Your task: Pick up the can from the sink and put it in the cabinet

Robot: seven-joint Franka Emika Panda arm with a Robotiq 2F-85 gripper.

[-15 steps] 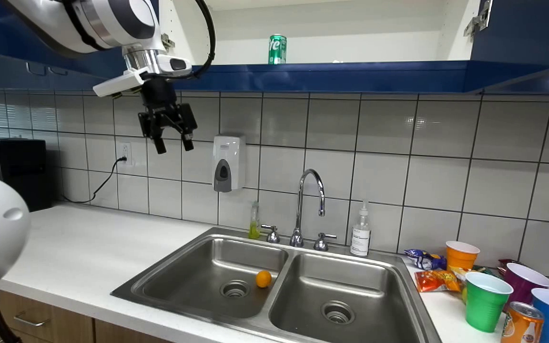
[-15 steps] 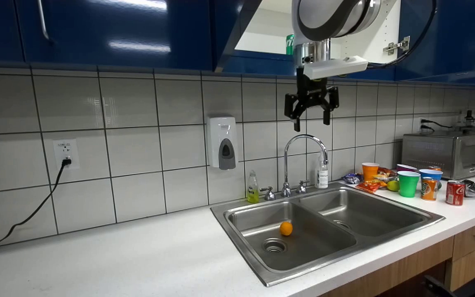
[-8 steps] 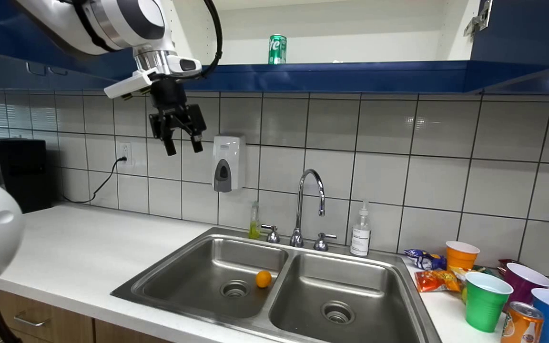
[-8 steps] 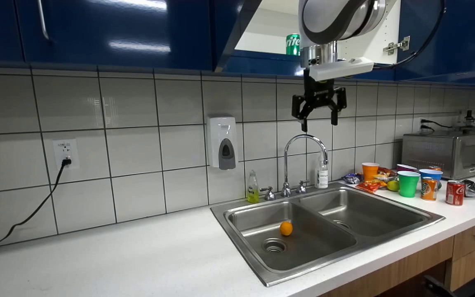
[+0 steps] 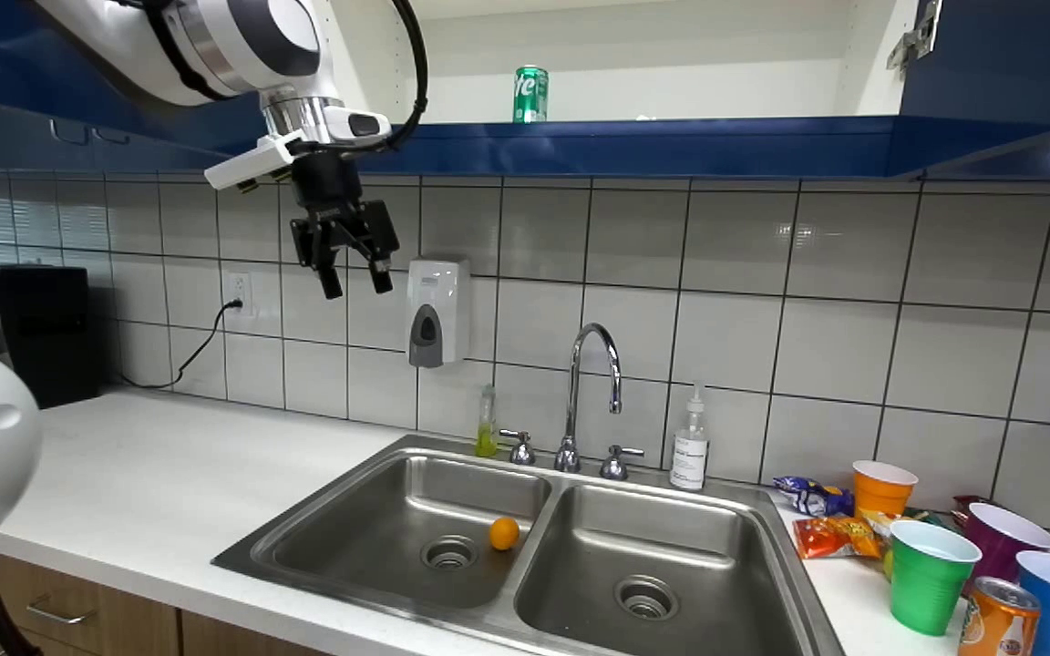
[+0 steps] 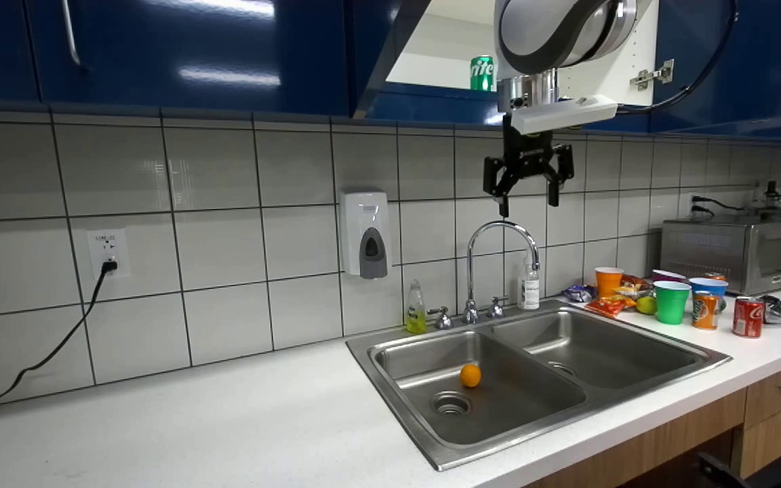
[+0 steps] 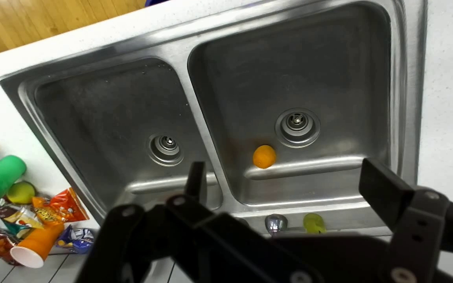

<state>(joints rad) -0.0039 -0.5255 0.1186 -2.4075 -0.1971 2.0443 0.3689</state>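
Observation:
The green can [image 5: 530,94] stands upright inside the open cabinet [image 5: 634,146], close to its front edge. The can [image 6: 481,73] also shows in an exterior view, just left of the arm's wrist. My gripper [image 5: 357,285] is open and empty, pointing down, below the level of the cabinet floor and apart from the can. In an exterior view my gripper [image 6: 528,205] appears above the faucet. In the wrist view the gripper [image 7: 281,173] has its fingers wide apart over the steel sink [image 7: 205,129]. The can is out of the wrist view.
An orange ball-like fruit [image 5: 504,534] lies in a sink basin. The tall faucet [image 5: 612,355], a soap dispenser [image 5: 438,312] and two bottles stand along the wall. Cups, snack bags and other cans, such as an orange can [image 6: 706,310], crowd the counter beside the sink.
My gripper has shifted right and slightly down in both exterior views, mostly in the first half second. In an exterior view more of the can has come out from behind the arm.

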